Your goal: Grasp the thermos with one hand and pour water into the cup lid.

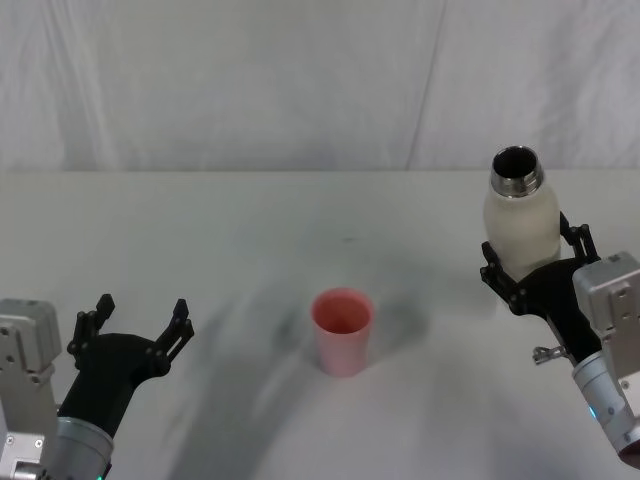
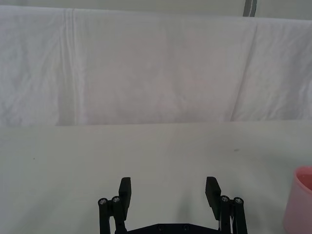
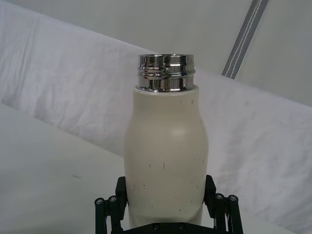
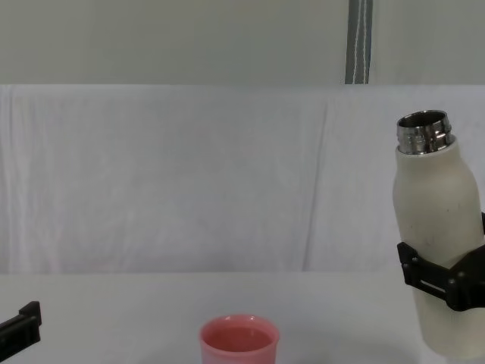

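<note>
The thermos (image 1: 521, 222) is clamped near-upright, slightly tilted, by the right gripper (image 1: 533, 268), well right of the cup lid (image 1: 342, 331). The left gripper (image 1: 135, 327) is held low at the left, fingers spread apart.

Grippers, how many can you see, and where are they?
2. The left gripper hangs open and empty at the table's near left. The right gripper is on the right, shut around the thermos, with the pink cup lid between them.
</note>
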Available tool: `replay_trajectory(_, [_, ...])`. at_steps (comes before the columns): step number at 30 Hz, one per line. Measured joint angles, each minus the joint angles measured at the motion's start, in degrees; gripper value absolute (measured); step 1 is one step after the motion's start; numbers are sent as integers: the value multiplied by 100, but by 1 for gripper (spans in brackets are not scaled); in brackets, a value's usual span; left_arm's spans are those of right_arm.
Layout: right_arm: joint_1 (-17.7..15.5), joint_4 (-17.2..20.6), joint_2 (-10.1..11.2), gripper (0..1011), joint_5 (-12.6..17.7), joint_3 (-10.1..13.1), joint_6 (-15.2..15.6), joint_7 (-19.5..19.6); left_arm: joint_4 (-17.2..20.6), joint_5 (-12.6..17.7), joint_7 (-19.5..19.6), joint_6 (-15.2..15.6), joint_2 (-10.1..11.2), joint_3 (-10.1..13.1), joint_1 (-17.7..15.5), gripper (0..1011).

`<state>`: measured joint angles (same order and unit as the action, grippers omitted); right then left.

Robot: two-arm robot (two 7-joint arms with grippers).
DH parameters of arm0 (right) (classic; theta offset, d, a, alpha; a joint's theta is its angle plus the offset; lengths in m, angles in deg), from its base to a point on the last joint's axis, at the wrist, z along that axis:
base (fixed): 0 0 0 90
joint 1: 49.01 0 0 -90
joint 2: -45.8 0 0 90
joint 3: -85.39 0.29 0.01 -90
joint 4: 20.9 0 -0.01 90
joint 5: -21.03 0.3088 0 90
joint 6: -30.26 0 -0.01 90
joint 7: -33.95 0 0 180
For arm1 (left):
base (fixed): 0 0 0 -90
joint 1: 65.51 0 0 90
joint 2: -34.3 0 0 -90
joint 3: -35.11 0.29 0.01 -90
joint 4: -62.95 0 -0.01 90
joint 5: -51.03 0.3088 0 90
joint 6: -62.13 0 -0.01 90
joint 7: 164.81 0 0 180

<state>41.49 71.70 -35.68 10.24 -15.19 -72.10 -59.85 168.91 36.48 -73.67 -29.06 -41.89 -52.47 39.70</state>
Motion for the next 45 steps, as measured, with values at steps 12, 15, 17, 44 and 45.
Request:
replay_trajectory(12, [5, 5, 16, 950, -20, -15, 7, -4, 0, 0, 0, 0, 0, 0, 0, 1001])
replay_trajectory(15, [7, 8, 19, 950, -25, -18, 9, -5, 0, 0, 0, 0, 0, 0, 0, 1001])
replay_trajectory(17, [8, 9, 21, 950, -28, -19, 11, -7, 0, 0, 0, 0, 0, 0, 0, 1001])
replay_trajectory(44, [-2, 17, -32, 950, 100, 72, 41, -87, 0, 0, 0, 0, 0, 0, 0, 1001])
replay_trajectory(45, [-3, 17, -38, 950, 115, 81, 45, -93, 0, 0, 0, 0, 0, 0, 0, 1001])
